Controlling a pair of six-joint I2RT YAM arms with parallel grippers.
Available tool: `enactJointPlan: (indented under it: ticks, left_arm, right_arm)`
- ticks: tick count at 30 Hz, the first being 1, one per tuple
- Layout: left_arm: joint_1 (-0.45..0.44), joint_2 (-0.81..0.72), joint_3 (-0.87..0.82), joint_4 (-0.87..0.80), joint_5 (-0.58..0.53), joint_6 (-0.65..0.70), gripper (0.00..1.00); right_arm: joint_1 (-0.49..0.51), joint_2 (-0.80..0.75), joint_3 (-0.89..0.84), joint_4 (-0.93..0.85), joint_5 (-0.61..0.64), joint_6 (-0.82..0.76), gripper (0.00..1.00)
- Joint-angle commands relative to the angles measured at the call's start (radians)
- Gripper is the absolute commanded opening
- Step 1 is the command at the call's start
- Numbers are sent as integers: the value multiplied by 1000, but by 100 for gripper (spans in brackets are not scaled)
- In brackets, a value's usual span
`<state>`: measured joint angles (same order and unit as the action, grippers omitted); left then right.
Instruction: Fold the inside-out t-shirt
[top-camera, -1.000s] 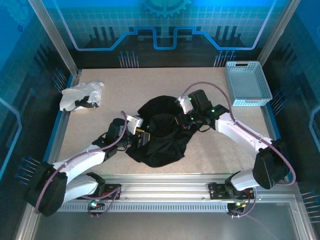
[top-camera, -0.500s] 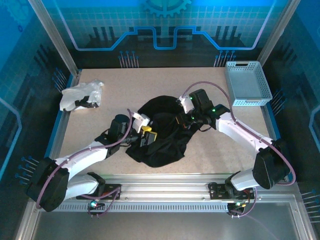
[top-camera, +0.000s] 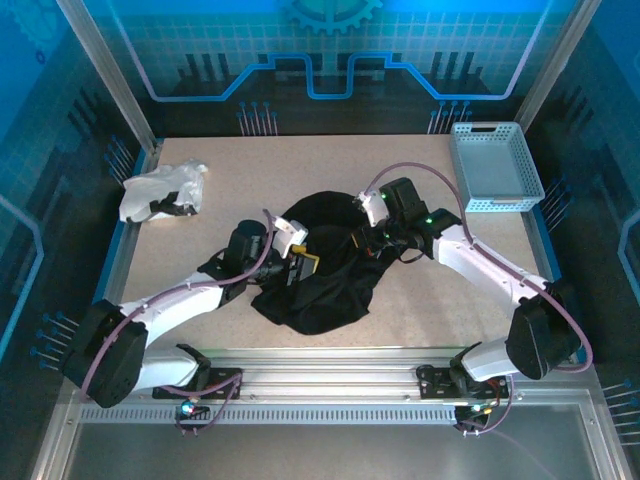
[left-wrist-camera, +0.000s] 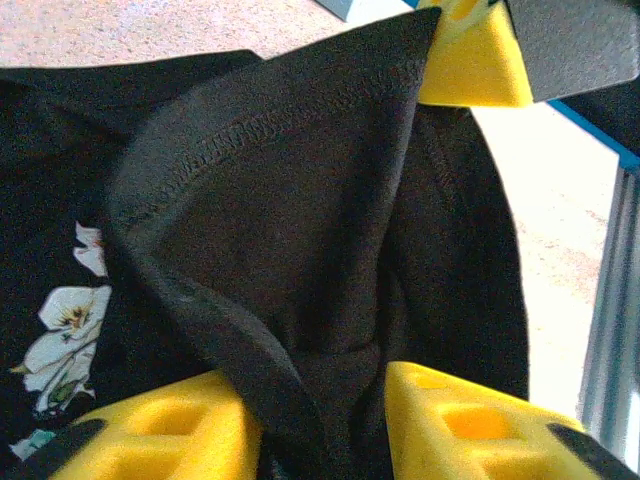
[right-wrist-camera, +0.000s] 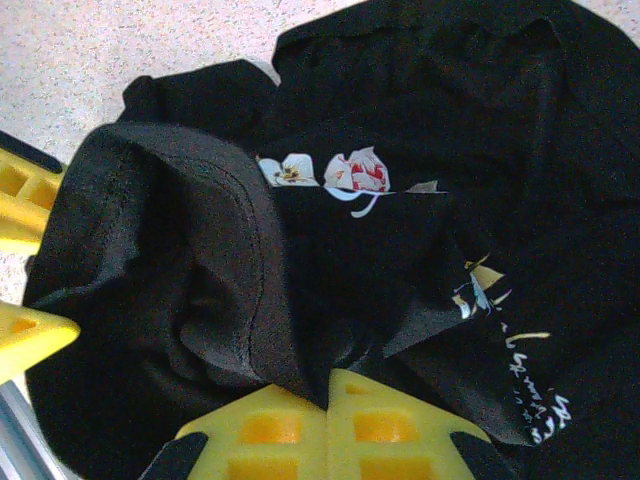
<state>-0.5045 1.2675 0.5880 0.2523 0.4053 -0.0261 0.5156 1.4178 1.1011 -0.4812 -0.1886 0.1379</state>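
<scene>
1. Top external view: a pale speckled table (top-camera: 300, 165) sits inside a metal-framed cell, with glowing blue panels (top-camera: 330, 40) behind it and dark walls at both sides. A metal rail (top-camera: 330, 365) runs along the near edge, where both arms are mounted.
2. The inside-out t-shirt (top-camera: 325, 290) lies crumpled in a dark heap at the middle of the table, between the two arms.
3. A white plastic bag is bunched at the far left edge, well apart from the shirt. A grey-blue mesh basket (top-camera: 495, 165) stands at the far right corner.
4. The left gripper (top-camera: 306, 263) reaches over the shirt's left side. In its wrist view a thick fold of black cloth fills the gap between the yellow fingers, and it is closing on the shirt.
5. The right gripper (right-wrist-camera: 328, 385) is clenched on a fold of the same shirt, its fingers pressed together.
6. Both arms cover parts of the heap's upper edge. From the right wrist, a raised hemmed fold hides cloth beside a flower print (right-wrist-camera: 330, 175).
</scene>
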Motion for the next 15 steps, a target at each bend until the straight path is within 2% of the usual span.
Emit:
enactJointPlan:
  ticks: [1, 8, 12, 15]
  left_arm:
    - [-4, 1, 32, -5, -15, -19, 29]
    - [-5, -109, 22, -148, -116, -143, 0]
    - [-6, -193, 42, -277, -183, -257, 0]
    - [-5, -261, 103, -444, -302, -354, 0]
  right_arm:
    - [-14, -27, -9, -2, -11, -11, 0]
    - [-15, -63, -22, 20, 10, 2, 0]
    - [-6, -108, -68, 116, -37, 27, 0]
    - [19, -136, -90, 196, -48, 51, 0]
